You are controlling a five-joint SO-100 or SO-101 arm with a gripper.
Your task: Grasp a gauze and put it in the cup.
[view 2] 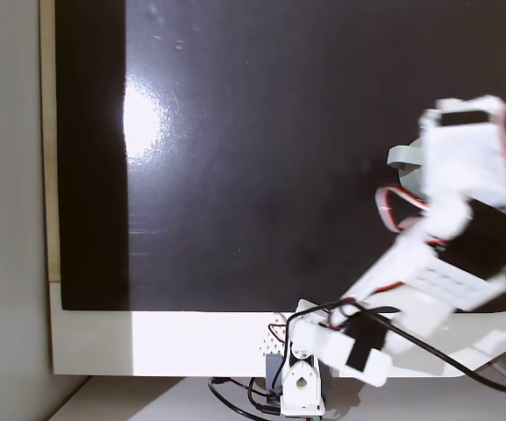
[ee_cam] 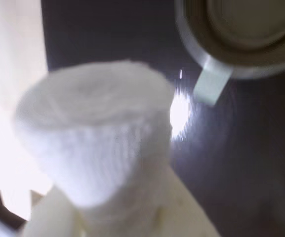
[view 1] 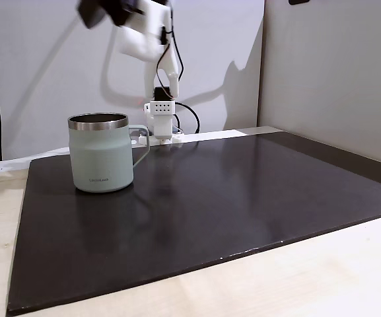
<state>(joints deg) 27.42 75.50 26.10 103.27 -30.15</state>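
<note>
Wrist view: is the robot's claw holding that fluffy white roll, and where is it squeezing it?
Yes. The gripper holds the gauze by its lower end, near the cup.

white, softly ribbed gauze [ee_cam: 95,133] at centre-left of the wrist view. pale sage-green cup [view 1: 102,153] with shiny steel rim and small dark logo, left in a fixed view. glossy dark brown-black mat [view 1: 230,198] over pale wood table [view 1: 322,277]. white arm [view 2: 437,263] with black blocks, red wires.
</note>
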